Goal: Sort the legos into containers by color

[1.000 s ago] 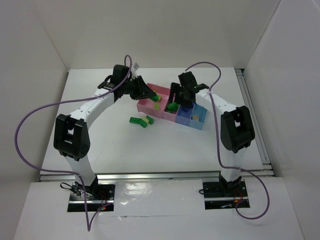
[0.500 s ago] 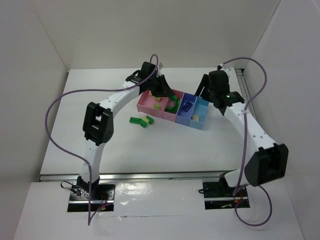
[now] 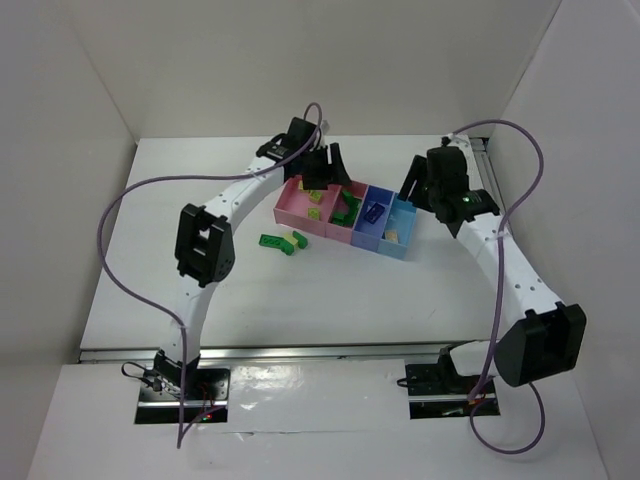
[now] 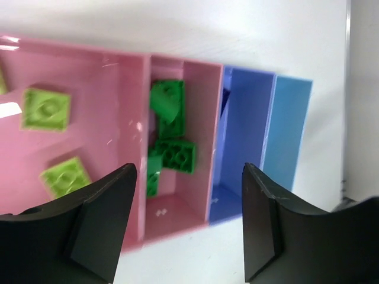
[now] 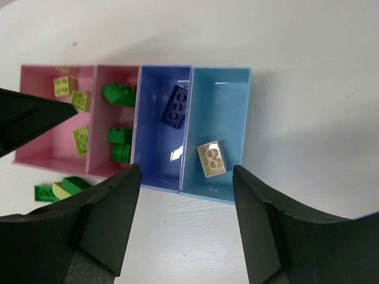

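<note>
Hovering above the row of bins (image 3: 352,240) on the white counter (image 3: 200,200), I have both pincers spread wide and empty. My left pincer (image 3: 322,175) hangs over the row's far edge, above the pink bin (image 5: 47,130) and the magenta bin (image 5: 112,118) beside it. Its wrist view shows the two dark fingers (image 4: 95,225) well apart, with those bins framed between them. My right pincer (image 3: 415,190) hangs by the row's right end, near the light-blue bin (image 5: 225,100). Its wrist view looks down on the whole row, its fingers (image 5: 272,225) apart and bare.

Inside the row, three lime bricks (image 5: 82,100) lie in the pink bin at the left end. Dark green bricks (image 5: 120,145) lie in the magenta bin, one near its far end and the others toward its near end. One blue brick (image 5: 176,106) lies in the blue bin (image 5: 160,160), toward its far end. One cream brick (image 5: 212,158) lies studs up toward the near end of the light-blue bin, turned askew to its walls.

Outside the row, loose bricks (image 3: 282,241) lie on the counter just off the pink bin's near side: a green one farthest left, then a pale one and a dark green one touching each other. Both pincers are well apart from them.
</note>
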`<state>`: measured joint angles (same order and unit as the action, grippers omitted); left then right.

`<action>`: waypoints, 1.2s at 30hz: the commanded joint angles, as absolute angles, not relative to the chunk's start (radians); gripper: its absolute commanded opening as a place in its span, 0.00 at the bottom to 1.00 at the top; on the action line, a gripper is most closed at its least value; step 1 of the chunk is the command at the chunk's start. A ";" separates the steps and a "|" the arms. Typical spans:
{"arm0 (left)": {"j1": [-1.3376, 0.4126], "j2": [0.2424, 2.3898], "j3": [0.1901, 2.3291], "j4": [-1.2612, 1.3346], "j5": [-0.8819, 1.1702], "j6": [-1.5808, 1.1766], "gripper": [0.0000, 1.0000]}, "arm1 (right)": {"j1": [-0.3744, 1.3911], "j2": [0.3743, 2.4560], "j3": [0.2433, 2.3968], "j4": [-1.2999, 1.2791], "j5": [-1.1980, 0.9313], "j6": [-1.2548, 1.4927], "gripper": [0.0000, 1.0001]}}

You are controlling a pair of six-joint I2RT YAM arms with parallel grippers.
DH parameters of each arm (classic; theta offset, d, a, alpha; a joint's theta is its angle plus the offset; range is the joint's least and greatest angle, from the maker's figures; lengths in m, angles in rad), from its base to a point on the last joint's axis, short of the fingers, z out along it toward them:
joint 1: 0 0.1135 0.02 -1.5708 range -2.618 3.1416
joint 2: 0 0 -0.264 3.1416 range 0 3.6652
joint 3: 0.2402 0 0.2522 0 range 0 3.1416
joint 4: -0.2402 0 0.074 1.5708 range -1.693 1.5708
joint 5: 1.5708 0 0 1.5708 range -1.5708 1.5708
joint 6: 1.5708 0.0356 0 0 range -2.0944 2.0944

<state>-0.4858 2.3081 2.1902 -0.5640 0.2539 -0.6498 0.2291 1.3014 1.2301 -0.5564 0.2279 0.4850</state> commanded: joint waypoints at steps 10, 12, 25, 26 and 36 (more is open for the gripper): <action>-0.220 1.646 1.441 -0.621 0.006 -0.658 0.75 | 0.730 1.676 1.466 -0.549 0.069 0.207 0.71; -0.143 1.599 1.358 -0.621 0.044 -0.658 0.75 | 0.767 1.771 1.494 -0.540 0.037 0.224 0.71; 0.011 1.467 1.131 -0.611 0.069 -0.696 0.76 | 0.859 2.249 1.963 -0.558 0.043 0.140 0.75; 0.021 1.447 1.111 -0.611 0.055 -0.707 0.76 | 0.859 2.285 1.980 -0.558 0.043 0.140 0.75; 0.115 1.382 1.091 -0.632 0.069 -0.715 0.76 | 0.827 2.428 2.057 -0.517 -0.061 0.107 0.75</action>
<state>0.0998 1.3933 1.0897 -0.6216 0.0639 -0.7139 0.8330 2.4111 2.0205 -0.5392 -0.0174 0.1261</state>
